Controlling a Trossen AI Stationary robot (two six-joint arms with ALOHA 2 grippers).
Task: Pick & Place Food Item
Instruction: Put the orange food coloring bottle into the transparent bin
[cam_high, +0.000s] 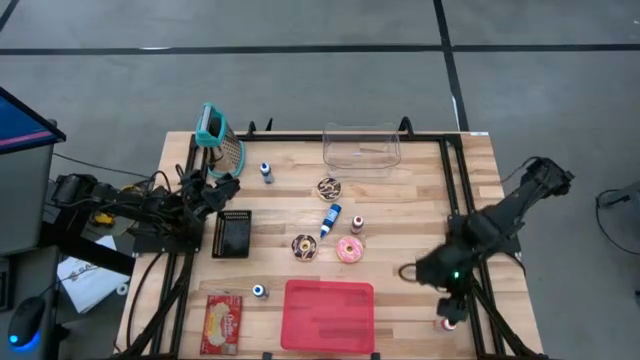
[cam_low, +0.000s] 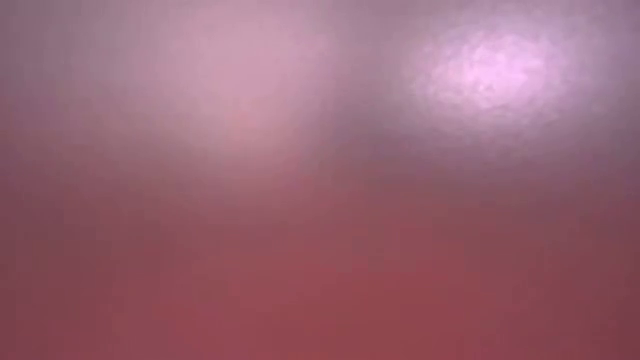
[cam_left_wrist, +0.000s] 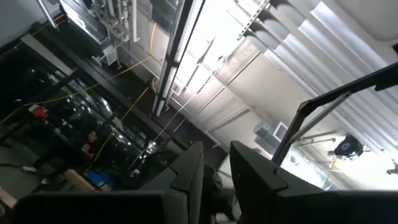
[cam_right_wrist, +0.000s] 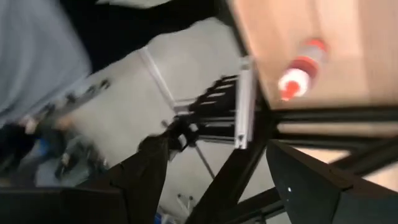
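Observation:
Three doughnuts lie flat on the wooden table (cam_high: 420, 210): a chocolate one (cam_high: 329, 187), a second chocolate one (cam_high: 304, 247) and a pink one (cam_high: 350, 250). A red tray (cam_high: 328, 315) lies at the near edge and a clear tub (cam_high: 362, 147) stands at the far edge. My left gripper (cam_high: 218, 190) (cam_left_wrist: 216, 171) waits at the table's left side, tipped upward toward the ceiling, with a narrow gap and nothing between its fingers. My right gripper (cam_high: 444, 298) (cam_right_wrist: 217, 168) hangs open over the near right corner, facing a small red-and-white bottle (cam_right_wrist: 298, 71) (cam_high: 449, 322).
A teal-handled grater (cam_high: 215, 135), a black basket (cam_high: 232, 233), a snack packet (cam_high: 223, 323) and small bottles (cam_high: 266, 172) (cam_high: 331, 218) (cam_high: 259, 291) are spread over the table. Black frame rails (cam_high: 455, 200) run along its sides. The low view shows only a reddish blur.

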